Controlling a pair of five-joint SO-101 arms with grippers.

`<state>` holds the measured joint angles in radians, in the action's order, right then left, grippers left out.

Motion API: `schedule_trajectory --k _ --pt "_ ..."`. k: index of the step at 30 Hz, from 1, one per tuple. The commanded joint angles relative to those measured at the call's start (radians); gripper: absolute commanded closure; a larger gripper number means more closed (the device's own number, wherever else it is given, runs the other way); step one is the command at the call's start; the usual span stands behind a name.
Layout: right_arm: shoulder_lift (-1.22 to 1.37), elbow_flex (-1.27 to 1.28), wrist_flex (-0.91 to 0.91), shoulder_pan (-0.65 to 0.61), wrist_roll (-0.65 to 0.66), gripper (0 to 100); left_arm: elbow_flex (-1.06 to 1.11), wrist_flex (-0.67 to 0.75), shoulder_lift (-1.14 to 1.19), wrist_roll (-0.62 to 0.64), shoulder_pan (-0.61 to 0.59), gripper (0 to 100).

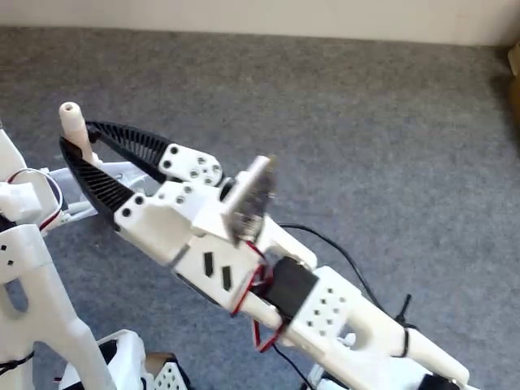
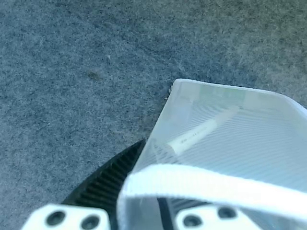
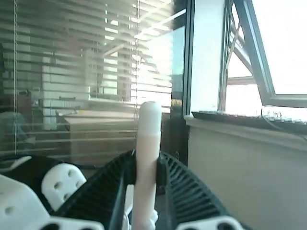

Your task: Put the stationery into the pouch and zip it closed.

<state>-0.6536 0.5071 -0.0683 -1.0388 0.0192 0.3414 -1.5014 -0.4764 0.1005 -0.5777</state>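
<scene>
My right gripper [image 1: 78, 140] is raised over the left side of the grey carpet, shut on a white pen [image 1: 73, 123] that stands up between its black fingers. In the right wrist view the white pen [image 3: 147, 143] is clamped upright in the right gripper [image 3: 146, 170], with a window behind it. In the left wrist view a translucent mesh pouch [image 2: 240, 139] with a white zip band [image 2: 201, 179] is pinched at its near edge by my left gripper [image 2: 144, 211]. A white pen [image 2: 201, 130] lies inside the pouch. The pouch hangs just above the carpet.
Grey carpet [image 1: 366, 122] covers the floor, with open room to the right and far side. The left arm's white body [image 1: 32, 268] stands at the left edge, close beside the right arm [image 1: 244, 260]. A black cable [image 1: 341, 252] trails by the right arm.
</scene>
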Motion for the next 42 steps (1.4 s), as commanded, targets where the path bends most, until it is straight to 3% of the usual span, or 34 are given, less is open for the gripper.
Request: schedule_trajectory --k 1,7,25,39,42 --pt "0.045 -0.077 -0.042 0.016 0.005 99.3 0.048 0.02 0.033 0.011 0.022 99" --pt "0.085 -0.07 -0.232 0.045 0.003 99.3 0.048 0.02 0.033 0.011 0.022 99" --pt "0.091 -0.064 -0.229 0.042 0.003 99.3 0.048 0.02 0.033 0.011 0.022 99" --pt "0.236 -0.033 -0.229 0.044 0.005 99.3 0.048 0.02 0.033 0.011 0.021 99" --pt "0.236 -0.033 -0.229 0.042 0.112 99.3 0.048 0.02 0.033 0.011 0.021 99"
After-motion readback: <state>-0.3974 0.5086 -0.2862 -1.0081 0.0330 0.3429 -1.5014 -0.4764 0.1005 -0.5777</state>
